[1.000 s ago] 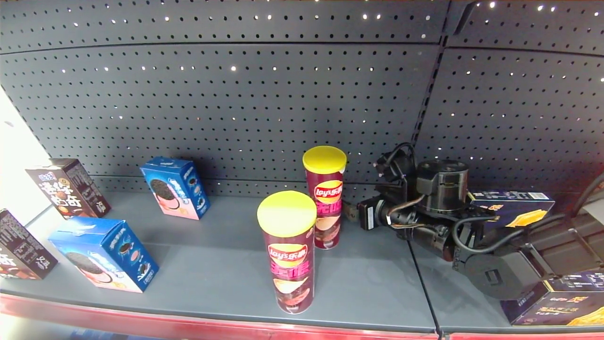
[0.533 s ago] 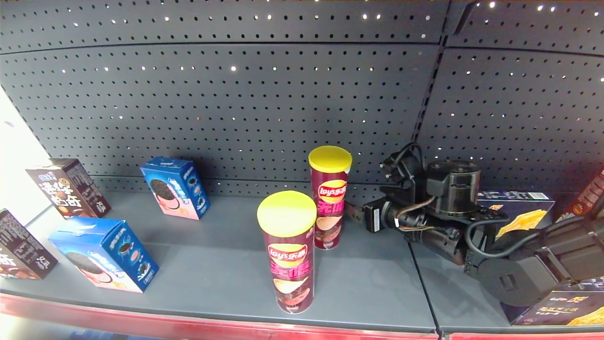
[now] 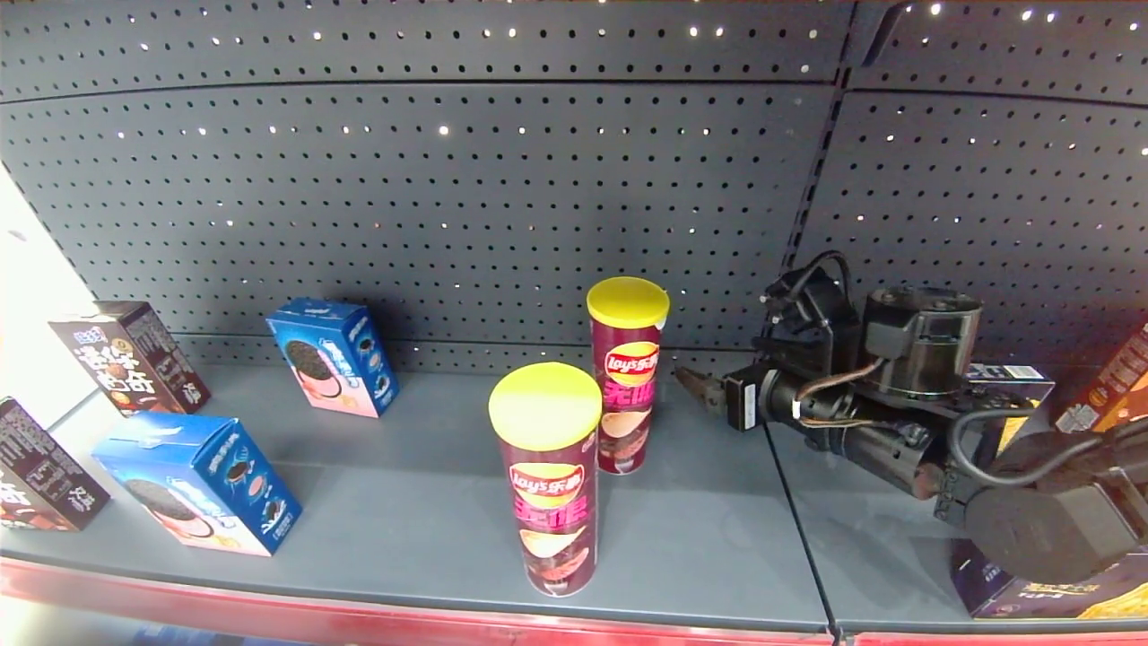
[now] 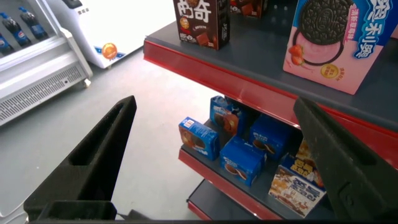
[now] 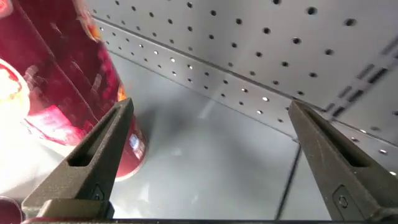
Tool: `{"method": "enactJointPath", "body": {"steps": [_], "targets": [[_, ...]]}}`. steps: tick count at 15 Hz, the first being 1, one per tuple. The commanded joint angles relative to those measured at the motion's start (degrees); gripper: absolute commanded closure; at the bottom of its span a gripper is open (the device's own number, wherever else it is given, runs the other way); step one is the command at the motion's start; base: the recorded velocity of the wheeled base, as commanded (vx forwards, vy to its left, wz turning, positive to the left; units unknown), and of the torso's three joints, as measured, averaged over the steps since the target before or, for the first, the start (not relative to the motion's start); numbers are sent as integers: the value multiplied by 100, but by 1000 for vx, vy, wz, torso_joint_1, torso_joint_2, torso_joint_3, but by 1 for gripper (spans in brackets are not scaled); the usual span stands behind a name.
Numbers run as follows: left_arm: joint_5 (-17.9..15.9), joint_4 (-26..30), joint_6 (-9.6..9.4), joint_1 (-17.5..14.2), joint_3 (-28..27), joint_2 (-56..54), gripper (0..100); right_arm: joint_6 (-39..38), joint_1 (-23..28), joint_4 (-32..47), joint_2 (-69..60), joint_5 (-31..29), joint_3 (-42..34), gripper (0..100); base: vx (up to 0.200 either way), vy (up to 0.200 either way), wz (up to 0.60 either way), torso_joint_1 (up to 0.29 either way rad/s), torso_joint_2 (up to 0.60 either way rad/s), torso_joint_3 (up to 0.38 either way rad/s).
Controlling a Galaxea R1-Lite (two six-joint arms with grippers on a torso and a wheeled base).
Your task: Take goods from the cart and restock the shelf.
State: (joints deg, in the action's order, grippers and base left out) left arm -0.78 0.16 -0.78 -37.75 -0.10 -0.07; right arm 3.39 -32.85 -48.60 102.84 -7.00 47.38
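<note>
Two maroon chip cans with yellow lids stand upright on the grey shelf (image 3: 413,511): the front can (image 3: 549,475) near the shelf's edge, the rear can (image 3: 625,377) closer to the pegboard. My right gripper (image 3: 695,388) hovers just right of the rear can, open and apart from it. In the right wrist view the rear can (image 5: 56,81) sits beside one finger, and the right gripper (image 5: 210,109) holds nothing. My left gripper (image 4: 216,106) is open and empty, below and in front of the shelf's red edge (image 4: 249,81).
Two blue cookie boxes (image 3: 334,356) (image 3: 202,484) and two dark boxes (image 3: 130,356) (image 3: 40,475) stand on the shelf's left part. Dark blue boxes (image 3: 1058,597) lie under my right arm. The pegboard wall (image 3: 448,197) closes the back. Lower shelves hold more boxes (image 4: 239,158).
My right gripper has drawn back to the right, away from the rear can, which now stands free. The can shifted slightly right at first, then stayed still.
</note>
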Motion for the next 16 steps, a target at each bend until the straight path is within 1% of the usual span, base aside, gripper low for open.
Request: {"method": "enactJointPath", "body": {"steps": [1, 2, 3, 5, 7, 9, 11, 13, 16], "targets": [[-1, 2, -1, 5, 1, 7, 0, 13, -2, 0, -405, 102, -362, 0, 0, 0, 0, 0, 0, 0], [-1, 2, -1, 5, 1, 7, 0, 57, -2, 0, -598, 357, -608, 0, 0, 0, 0, 0, 0, 0], [-1, 2, -1, -4, 1, 7, 0, 171, -2, -35, -678, 489, -819, 0, 0, 0, 0, 0, 0, 0], [-1, 2, -1, 5, 1, 7, 0, 311, -37, -70, -739, 665, -1126, 0, 0, 0, 0, 0, 0, 0], [-1, 2, -1, -4, 1, 7, 0, 329, -90, -79, -704, 752, -1267, 0, 0, 0, 0, 0, 0, 0], [8, 2, -1, 5, 1, 7, 0, 329, -186, -79, -581, 779, -1232, 0, 0, 0, 0, 0, 0, 0], [-1, 2, -1, 5, 1, 7, 0, 347, -415, -123, -256, 858, -1091, 0, 0, 0, 0, 0, 0, 0], [-1, -7, -1, -4, 1, 7, 0, 347, -520, -149, 70, 849, -819, 0, 0, 0, 0, 0, 0, 0], [-1, -7, -1, 5, 1, 7, 0, 355, -538, -149, 439, 761, -379, 0, 0, 0, 0, 0, 0, 0]]}}
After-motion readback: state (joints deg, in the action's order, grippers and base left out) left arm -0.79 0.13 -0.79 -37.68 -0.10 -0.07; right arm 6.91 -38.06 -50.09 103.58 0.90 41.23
